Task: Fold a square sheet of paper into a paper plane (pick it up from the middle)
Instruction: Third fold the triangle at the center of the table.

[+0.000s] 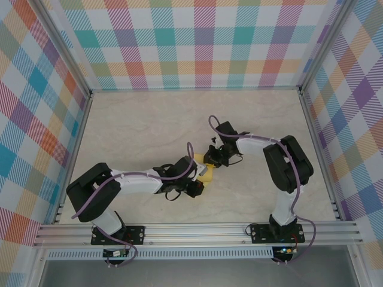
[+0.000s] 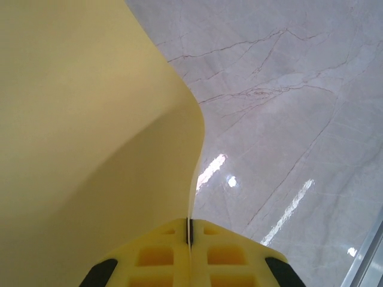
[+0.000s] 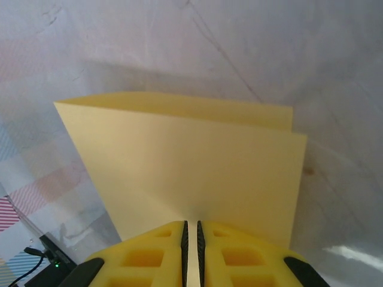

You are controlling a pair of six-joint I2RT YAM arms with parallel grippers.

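Square sheet of paper (image 3: 191, 161): doubled over once, no dart shape yet. Only the left gripper (image 2: 190, 234) clamps it. Nose and wing folds likely remain.

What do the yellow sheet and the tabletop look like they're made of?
The square sheet of paper: thin matte yellow paper; it curves softly and holds a sharp fold, with two layers showing. The table: pale marble-look surface with grey veins, glossy with light reflections; it may be stone or a printed laminate.
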